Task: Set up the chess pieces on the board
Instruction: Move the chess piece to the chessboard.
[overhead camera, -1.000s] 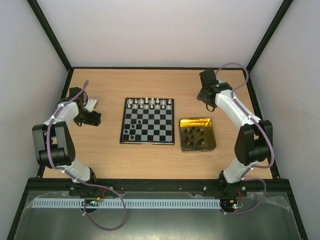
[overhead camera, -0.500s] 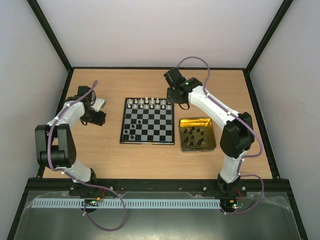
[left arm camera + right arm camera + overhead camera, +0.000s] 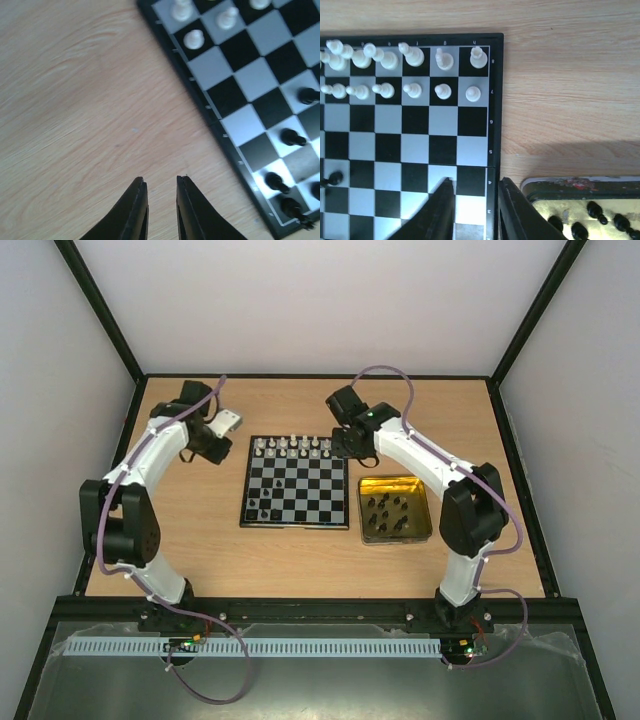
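The board (image 3: pixel 300 490) lies mid-table, with white chess pieces (image 3: pixel 298 447) in two rows along its far side and a few black ones (image 3: pixel 262 508) at its near left corner. More black pieces (image 3: pixel 390 508) lie in the tin. My left gripper (image 3: pixel 222 440) hovers over bare wood just left of the board's far left corner. Its fingers (image 3: pixel 161 182) are narrowly open with nothing between them. My right gripper (image 3: pixel 345 450) hangs above the board's right rim (image 3: pixel 495 130). Its fingers (image 3: pixel 475 185) are also slightly open and hold nothing.
A yellow-lined metal tin (image 3: pixel 362 510) stands right of the board, almost touching it; its rim (image 3: pixel 580 187) shows beside my right fingers. Black frame rails border the wooden table. White walls close in the sides and back.
The left arm swung from the far left edge toward the board's far left corner, its jaws narrowing. The right arm swept from the far right to the board's right edge; its jaws narrowed too.
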Robot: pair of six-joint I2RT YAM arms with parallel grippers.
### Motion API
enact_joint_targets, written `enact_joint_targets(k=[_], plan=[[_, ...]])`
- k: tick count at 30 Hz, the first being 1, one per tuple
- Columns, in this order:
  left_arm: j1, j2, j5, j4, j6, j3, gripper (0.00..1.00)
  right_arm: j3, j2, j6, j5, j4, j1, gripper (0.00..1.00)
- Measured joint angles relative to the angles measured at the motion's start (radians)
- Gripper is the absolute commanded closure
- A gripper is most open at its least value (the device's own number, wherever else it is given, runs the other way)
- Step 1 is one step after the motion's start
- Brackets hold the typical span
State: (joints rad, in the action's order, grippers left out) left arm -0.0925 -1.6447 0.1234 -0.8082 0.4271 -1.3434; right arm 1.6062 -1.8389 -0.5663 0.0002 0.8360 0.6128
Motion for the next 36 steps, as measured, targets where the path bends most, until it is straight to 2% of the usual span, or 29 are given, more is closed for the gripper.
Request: enact_joint_targets(k=[9, 14, 22, 36], plan=[[-0.177, -0.062, 0.027, -0.098, 0.038, -0.037, 0.78, -0.129, 0.057, 0.001, 0.003, -0.016, 0.000, 0.62], [-0.251, -0.072, 0.035, -0.126, 0.037, -0.038, 0.73, -0.189, 0.131, -0.003, 0.036, -0.026, -0.010, 0.47], [-0.311, -0.087, 0.032, -0.117, 0.029, -0.020, 0.70, -0.270, 0.262, -0.007, 0.061, -0.037, -0.081, 0.47], [-0.326, -0.133, 0.014, -0.045, -0.002, 0.040, 0.73, -0.308, 0.322, -0.001, 0.078, -0.034, -0.136, 0.49]])
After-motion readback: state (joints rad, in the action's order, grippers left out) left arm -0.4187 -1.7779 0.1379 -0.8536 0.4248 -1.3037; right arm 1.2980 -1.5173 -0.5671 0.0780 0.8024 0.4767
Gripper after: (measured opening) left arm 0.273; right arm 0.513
